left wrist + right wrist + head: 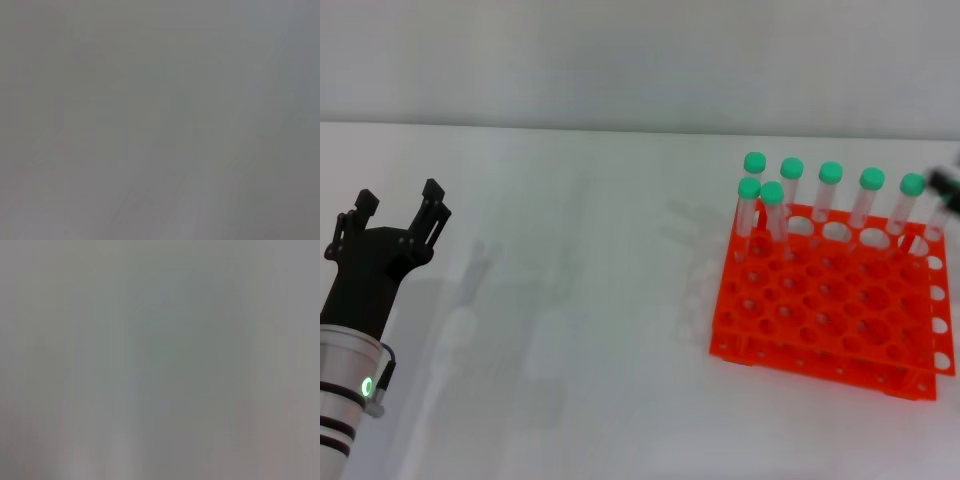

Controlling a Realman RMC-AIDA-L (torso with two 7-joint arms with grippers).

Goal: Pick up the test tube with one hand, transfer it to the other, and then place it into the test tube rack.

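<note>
The test tube (906, 207) stands in the back row of the test tube rack (832, 305), at the rack's right end, green cap up and leaning a little. Just beside its cap, at the edge of the head view, a black bit of the right gripper (947, 190) pokes in; it seems to sit against the tube's upper part, but so little of it shows that I cannot tell whether its jaws are apart or closed, or whether they truly touch the tube.

Along the same back row stand five more green-capped tubes (830, 195), and two others (772, 210) sit close together at the rack's left end, one row nearer. The rack itself lies on the white tabletop (580, 300), towards the right side, with most of its holes unfilled.

Well apart from all this, on the far left, the left gripper (402, 215) hangs above the tabletop on its silver arm, green light glowing at the wrist. Its jaws are spread wide with nothing between them.

Both wrist views show only a grey blur.
</note>
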